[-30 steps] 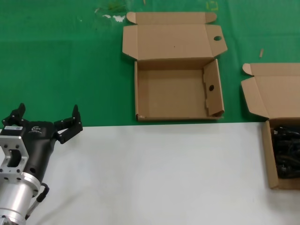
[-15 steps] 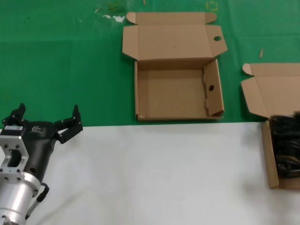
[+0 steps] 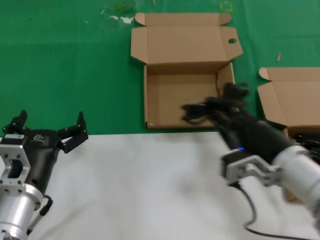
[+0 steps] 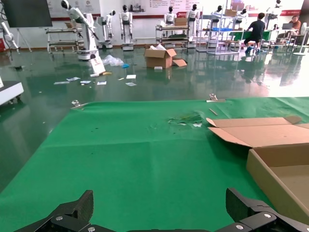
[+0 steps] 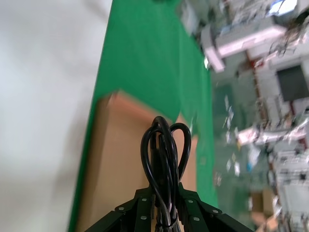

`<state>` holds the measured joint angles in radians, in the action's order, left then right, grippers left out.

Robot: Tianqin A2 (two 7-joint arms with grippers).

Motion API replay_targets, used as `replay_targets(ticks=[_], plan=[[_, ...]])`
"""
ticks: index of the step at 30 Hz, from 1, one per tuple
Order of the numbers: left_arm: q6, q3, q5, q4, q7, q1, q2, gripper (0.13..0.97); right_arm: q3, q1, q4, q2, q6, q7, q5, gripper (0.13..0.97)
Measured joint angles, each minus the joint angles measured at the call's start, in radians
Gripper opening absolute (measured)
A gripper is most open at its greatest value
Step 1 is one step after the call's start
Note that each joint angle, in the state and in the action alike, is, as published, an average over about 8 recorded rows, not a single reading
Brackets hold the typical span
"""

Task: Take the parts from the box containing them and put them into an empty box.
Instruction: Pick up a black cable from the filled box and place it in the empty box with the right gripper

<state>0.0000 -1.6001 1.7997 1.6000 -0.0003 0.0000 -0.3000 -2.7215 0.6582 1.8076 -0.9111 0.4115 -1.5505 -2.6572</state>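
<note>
Two cardboard boxes sit open on your counter (image 3: 150, 185), the middle one on the green cloth (image 3: 65, 65) just past the white sheet, the right one on the white sheet with its lid over the green. The middle box (image 3: 182, 102) has a round hole in its lid flap and another in its right side wall; its lid lies flat, folded away from you. The second box (image 3: 290, 100) is at the right edge, partly hidden behind your right arm, with more black cable (image 3: 306, 142) showing inside it.

Your right gripper (image 3: 220, 107) is over the near right part of the holed box. Its fingers (image 5: 145, 212) are closed on a bundle of thin black cable (image 3: 202, 110), which hangs in the air above the box floor, not resting on it. In the head view the bundle is blurred, but its long axis runs roughly left to right, with the free looped end pointing to your left, toward the middle of the box. The right wrist view shows the loops (image 5: 164, 159) sticking straight out past the fingertips. The box's right side wall stands close beside the gripper.

Your left gripper (image 3: 47, 131) is parked well apart at the near left, over the edge of the white sheet, fingers (image 4: 72, 215) spread wide and holding nothing.
</note>
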Motion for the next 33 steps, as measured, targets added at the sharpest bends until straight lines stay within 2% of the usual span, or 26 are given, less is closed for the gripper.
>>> replay_targets(ticks=[7, 12, 20, 29, 33], plan=[[0.000, 0.000, 0.000, 0.000, 0.000, 0.000, 0.000, 0.966, -0.025, 0.078, -0.187, 0.246, -0.035, -0.055, 0.075, 0.213], [0.000, 0.000, 0.000, 0.000, 0.000, 0.000, 0.000, 0.966, -0.026, 0.106, -0.297, 0.342, -0.059, -0.039, 0.143, 0.213], [0.000, 0.000, 0.000, 0.000, 0.000, 0.000, 0.000, 0.966, -0.026, 0.112, -0.322, 0.362, -0.065, -0.031, 0.160, 0.213], [0.000, 0.000, 0.000, 0.000, 0.000, 0.000, 0.000, 0.966, -0.026, 0.112, -0.323, 0.362, -0.065, -0.031, 0.160, 0.279], [0.000, 0.000, 0.000, 0.000, 0.000, 0.000, 0.000, 0.966, -0.026, 0.112, -0.323, 0.362, -0.065, -0.031, 0.160, 0.343]])
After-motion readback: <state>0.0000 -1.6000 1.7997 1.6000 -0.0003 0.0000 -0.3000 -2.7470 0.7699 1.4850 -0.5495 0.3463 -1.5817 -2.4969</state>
